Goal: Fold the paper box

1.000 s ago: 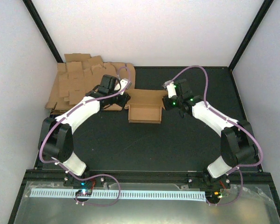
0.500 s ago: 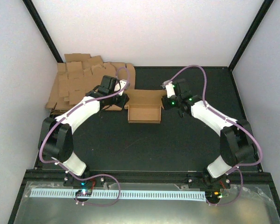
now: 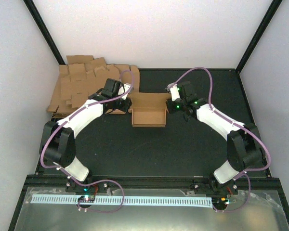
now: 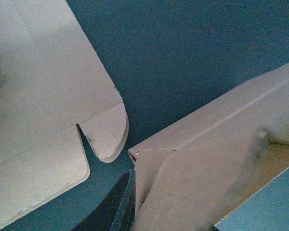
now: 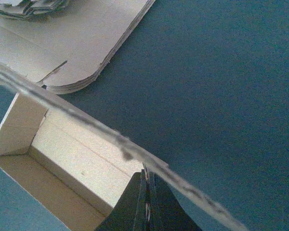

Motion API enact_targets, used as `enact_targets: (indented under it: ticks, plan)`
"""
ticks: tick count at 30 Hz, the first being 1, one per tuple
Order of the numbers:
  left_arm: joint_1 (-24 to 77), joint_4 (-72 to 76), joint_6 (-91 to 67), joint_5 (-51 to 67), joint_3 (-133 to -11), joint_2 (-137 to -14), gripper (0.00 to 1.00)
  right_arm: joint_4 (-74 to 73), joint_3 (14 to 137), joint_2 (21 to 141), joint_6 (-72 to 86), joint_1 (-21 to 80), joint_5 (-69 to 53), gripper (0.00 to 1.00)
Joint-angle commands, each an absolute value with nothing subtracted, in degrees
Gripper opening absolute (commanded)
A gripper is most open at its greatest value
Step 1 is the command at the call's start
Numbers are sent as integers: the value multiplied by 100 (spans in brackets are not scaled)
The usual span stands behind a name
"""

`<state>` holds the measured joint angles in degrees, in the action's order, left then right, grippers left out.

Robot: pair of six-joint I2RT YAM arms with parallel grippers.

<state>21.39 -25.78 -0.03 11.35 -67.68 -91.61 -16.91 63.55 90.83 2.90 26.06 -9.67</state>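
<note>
As things lie on counter (image 3: 135, 154): one box (image 3: 149, 114), one sheet pile (image 3: 79, 89), two arms. Box mid-counter, part-folded, walls up, top open. Pile back-left, near box's left end, apart. Left jaws at box's left corner, one finger (image 4: 119, 204) against cardboard, other hidden: grip cannot be told. Right jaws closed tight, tips at box's right wall rim.

Black bench (image 3: 149, 149), matte, bare over most of its near half. Toward the rear middle, resting directly on it, a brown box (image 3: 149, 115), open side up. In the far left corner, a pile (image 3: 79, 86) of flat cardboard sheets, near the box's left end, not touching.
</note>
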Motion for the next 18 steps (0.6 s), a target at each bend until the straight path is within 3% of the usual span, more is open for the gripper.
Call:
enact_targets:
  ticks: [1, 4, 18]
  plan:
    - [2127, -2808, -47, 1024, -6843, -8961, 10, -1690, 6522, 9111, 332, 2615, -870, 2]
    - [2172, -2759, -361, 1163, -6879, -9001, 2, -1675, 6532, 9096, 445, 2638, -870, 2]
    - [2432, -731, -2257, 896, -5715, -8390, 2, -374, 5865, 8798, 1950, 3076, 164, 2]
